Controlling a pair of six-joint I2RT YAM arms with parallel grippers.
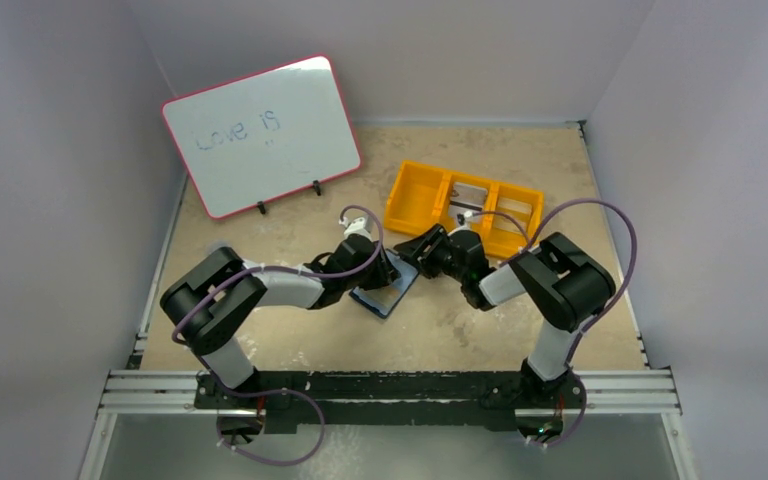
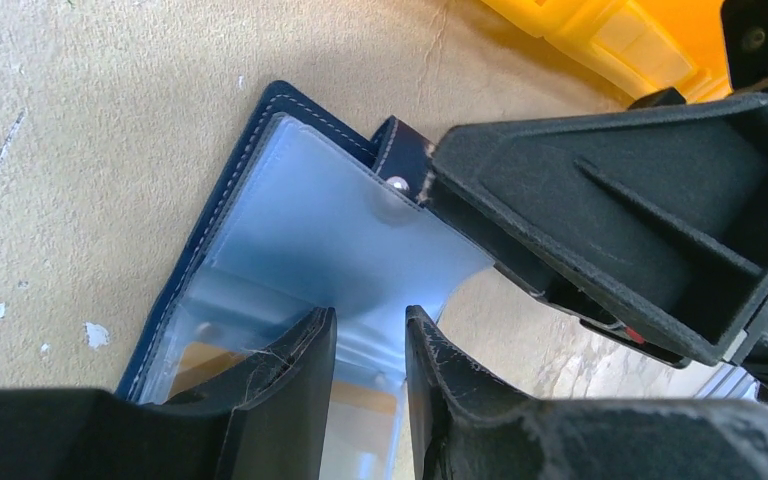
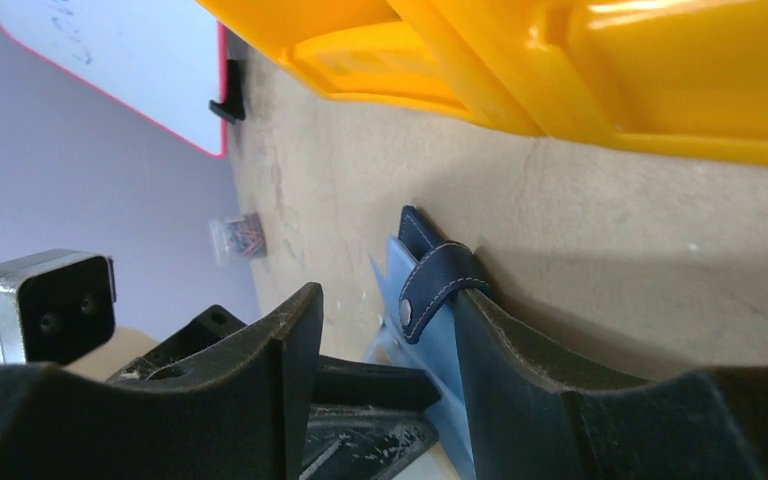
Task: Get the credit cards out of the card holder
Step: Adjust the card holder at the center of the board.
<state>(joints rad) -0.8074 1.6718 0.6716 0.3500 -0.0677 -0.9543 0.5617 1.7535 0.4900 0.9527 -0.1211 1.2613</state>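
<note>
The navy card holder (image 1: 385, 293) lies open on the table between both arms, its pale see-through pockets (image 2: 310, 220) facing up. My left gripper (image 2: 370, 315) is open by a narrow gap, fingertips down on the inner pockets, where something pale and tan shows through the plastic. My right gripper (image 3: 385, 295) is open at the holder's far edge. The raised flap and its snap tab (image 3: 430, 285) rest against one finger (image 3: 520, 350); the other finger stands apart. Whitish credit cards (image 1: 468, 200) lie in the orange tray.
The orange three-compartment tray (image 1: 400, 215) stands just behind the right gripper, close to the holder. A red-framed whiteboard (image 1: 260, 135) leans at the back left. Grey walls close in the table on three sides.
</note>
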